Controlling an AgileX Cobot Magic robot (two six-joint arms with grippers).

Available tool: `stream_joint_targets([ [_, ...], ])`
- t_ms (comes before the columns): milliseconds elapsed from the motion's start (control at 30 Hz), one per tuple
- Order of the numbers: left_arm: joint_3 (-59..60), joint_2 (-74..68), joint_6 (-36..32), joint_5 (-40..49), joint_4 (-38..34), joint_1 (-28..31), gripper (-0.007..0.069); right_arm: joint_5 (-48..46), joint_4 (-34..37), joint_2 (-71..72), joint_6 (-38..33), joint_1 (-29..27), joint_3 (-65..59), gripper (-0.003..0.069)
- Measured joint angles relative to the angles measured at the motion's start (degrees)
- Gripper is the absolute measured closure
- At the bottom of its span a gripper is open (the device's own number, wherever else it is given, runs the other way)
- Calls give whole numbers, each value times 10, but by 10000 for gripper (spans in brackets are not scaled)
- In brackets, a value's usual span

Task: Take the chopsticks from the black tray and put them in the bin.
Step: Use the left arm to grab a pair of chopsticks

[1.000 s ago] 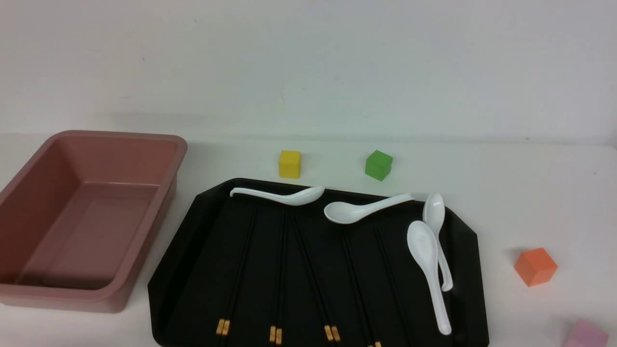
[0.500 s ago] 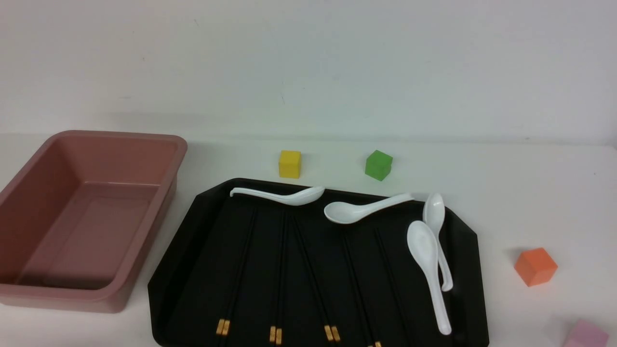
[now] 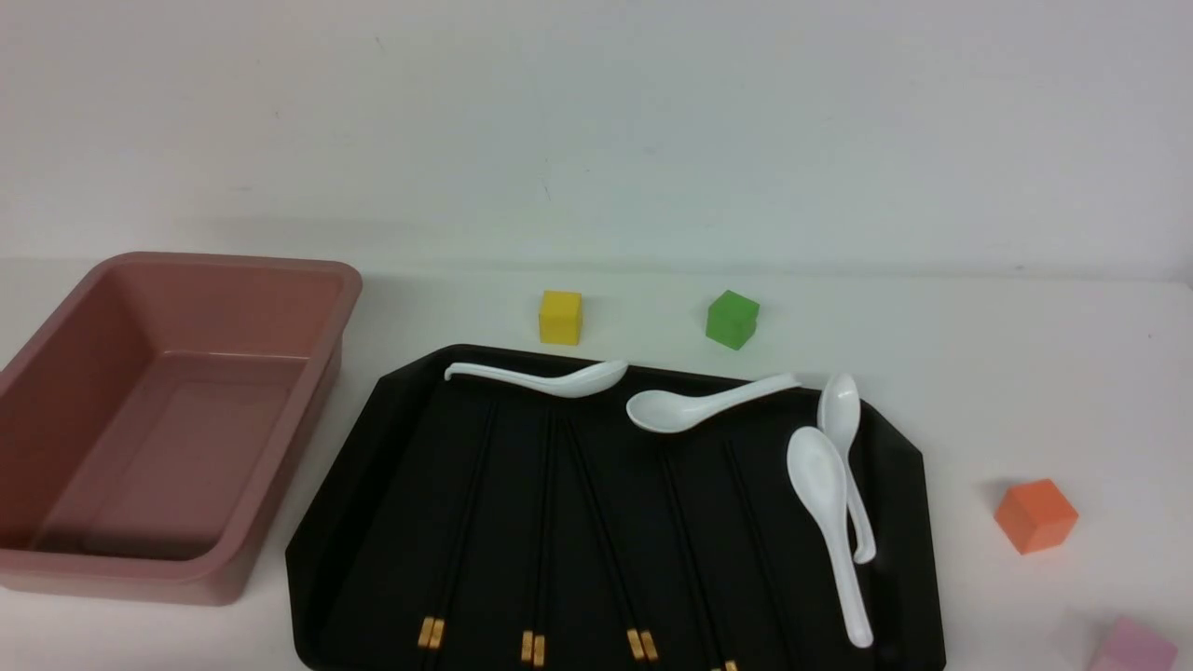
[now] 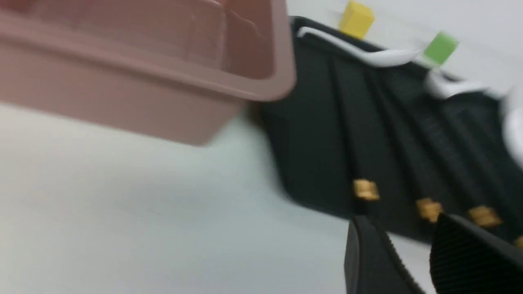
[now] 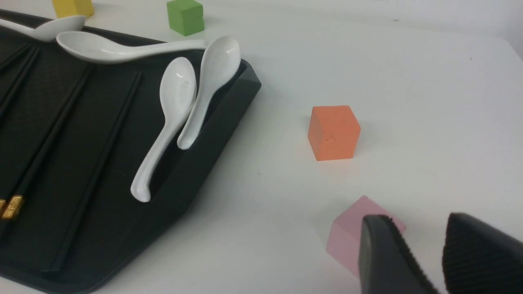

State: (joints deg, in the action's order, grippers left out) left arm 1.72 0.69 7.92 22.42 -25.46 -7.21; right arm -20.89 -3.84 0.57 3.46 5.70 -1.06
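Several pairs of black chopsticks (image 3: 536,522) with gold bands lie lengthwise on the black tray (image 3: 349,522) in the front view; they also show in the left wrist view (image 4: 363,190) and the right wrist view (image 5: 45,143). The dusty-pink bin (image 3: 112,559) stands empty left of the tray, also seen in the left wrist view (image 4: 122,94). Neither gripper shows in the front view. My left gripper (image 4: 402,224) is open and empty just off the tray's near edge, by the gold bands. My right gripper (image 5: 416,222) is open and empty over the table by a pink cube.
Several white spoons (image 3: 825,503) lie on the tray's far and right parts. A yellow cube (image 3: 560,317) and a green cube (image 3: 732,319) sit behind the tray. An orange cube (image 3: 1035,514) and a pink cube (image 3: 1132,648) sit on the right.
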Motion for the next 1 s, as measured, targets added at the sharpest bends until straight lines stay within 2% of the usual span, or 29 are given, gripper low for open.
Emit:
stream_joint_targets([
  [100,0,0,43,-5,-102,0,386,0,-1,0,0,0,0,417],
  [167,0,0,78,-18,-208,0,386,0,-1,0,0,0,0,417],
  [333,0,0,95,-58,-351,0,386,0,-1,0,0,0,0,417],
  [633,0,0,99,-75,-378,0,386,0,-1,0,0,0,0,417],
  [800,-7,0,105,-106,-435,0,386,0,-1,0,0,0,0,417],
  [900,-41,0,87,-114,-445,0,398,0,-1,0,0,0,0,417],
  [1000,-123,-18,30,-113,-438,0,480,0,-1,0,0,0,0,417],
])
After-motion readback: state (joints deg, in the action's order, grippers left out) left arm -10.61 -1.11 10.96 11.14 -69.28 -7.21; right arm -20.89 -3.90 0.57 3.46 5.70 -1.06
